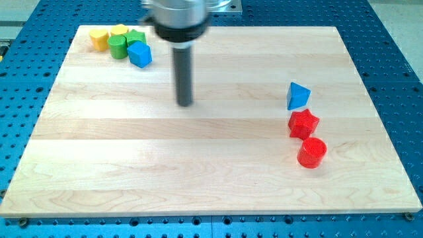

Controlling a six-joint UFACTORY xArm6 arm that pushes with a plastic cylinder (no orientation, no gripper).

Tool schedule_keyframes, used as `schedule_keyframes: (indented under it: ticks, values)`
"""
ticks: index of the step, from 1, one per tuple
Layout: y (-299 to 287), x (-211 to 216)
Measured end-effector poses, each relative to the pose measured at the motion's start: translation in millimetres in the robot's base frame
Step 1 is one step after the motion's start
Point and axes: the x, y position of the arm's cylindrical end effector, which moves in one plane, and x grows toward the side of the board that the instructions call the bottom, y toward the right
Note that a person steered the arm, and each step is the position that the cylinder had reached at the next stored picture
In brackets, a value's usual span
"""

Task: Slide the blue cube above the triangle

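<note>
The blue cube (140,54) sits near the view's top left, touching a cluster of green and yellow blocks. The blue triangle (298,96) lies at the view's right, just above a red star (303,123). My tip (185,103) rests on the board near the middle, below and to the right of the blue cube and well left of the triangle. It touches no block.
A green cylinder (119,46), a green block (135,36), a yellow block (99,39) and another yellow block (119,30) crowd the top left corner. A red cylinder (312,153) stands below the red star. The wooden board (211,178) lies on a blue perforated table.
</note>
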Motion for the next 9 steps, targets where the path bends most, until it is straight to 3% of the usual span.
schedule_keyframes:
  ticks: [2,3,6,7,8,9]
  values:
    - [-153.8,-51.7]
    - [-131.8,-98.3]
    - [112.6,-110.8]
    - [48.5,-113.4]
    - [64.5,-148.7]
    - [150.4,-148.6]
